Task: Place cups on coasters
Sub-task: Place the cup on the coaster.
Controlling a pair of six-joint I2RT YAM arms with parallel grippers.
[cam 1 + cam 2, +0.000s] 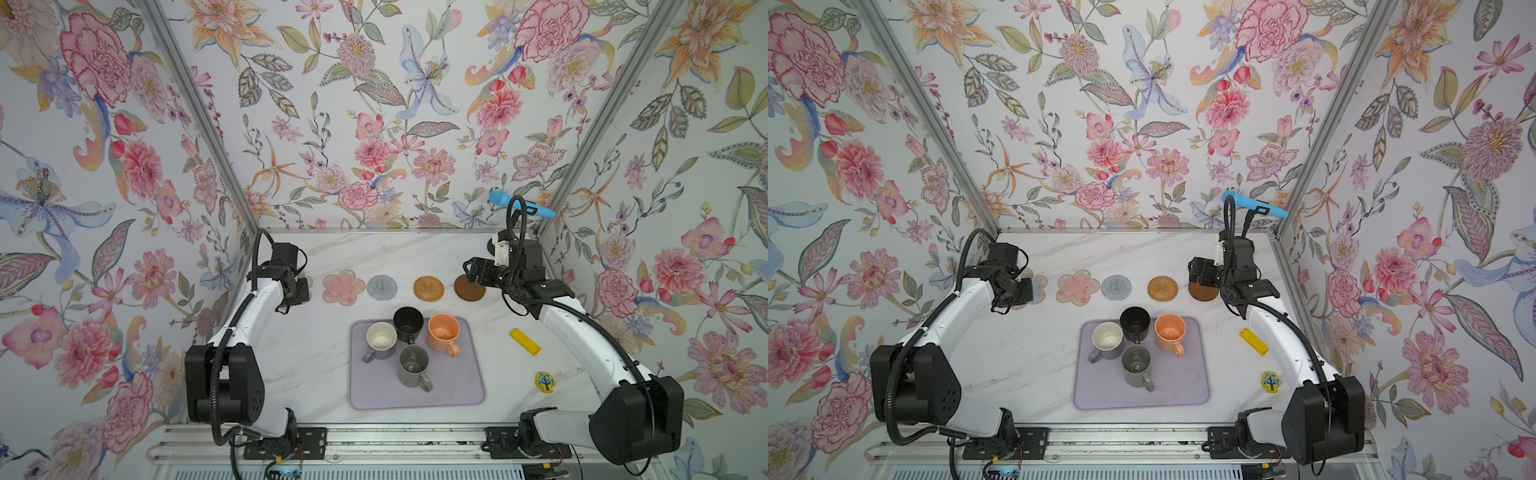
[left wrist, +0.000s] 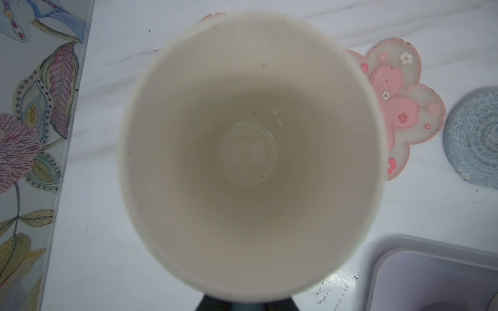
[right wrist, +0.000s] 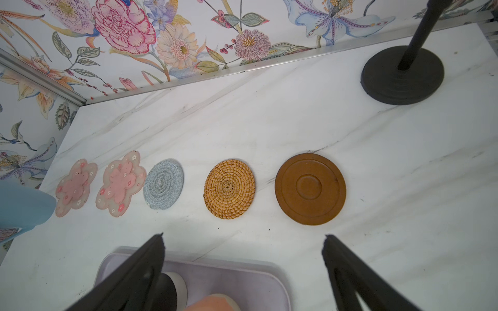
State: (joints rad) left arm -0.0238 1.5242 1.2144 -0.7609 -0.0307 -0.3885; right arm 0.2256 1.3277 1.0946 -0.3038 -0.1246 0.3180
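My left gripper (image 1: 297, 287) (image 2: 248, 305) is shut on the light blue cup (image 3: 24, 204). The cup's cream inside (image 2: 250, 150) fills the left wrist view. It hangs by the leftmost pink flower coaster (image 3: 75, 187); whether they touch I cannot tell. In a row lie a second pink flower coaster (image 1: 344, 286), a grey ringed one (image 1: 381, 287), a woven tan one (image 1: 428, 288) and a dark brown one (image 1: 469, 293). My right gripper (image 1: 471, 272) (image 3: 244, 237) stands open above the brown coaster. Purple-grey (image 1: 380, 338), black (image 1: 408, 322), peach (image 1: 444, 332) and grey (image 1: 412, 365) cups stand together.
The cups that are not held stand on a lilac rectangular mat (image 1: 457, 390). A yellow block (image 1: 525, 341) and a small yellow tree piece (image 1: 544, 381) lie to its right. A black stand base (image 3: 403, 75) with a blue object (image 1: 521, 205) stands at the back right. Floral walls close three sides.
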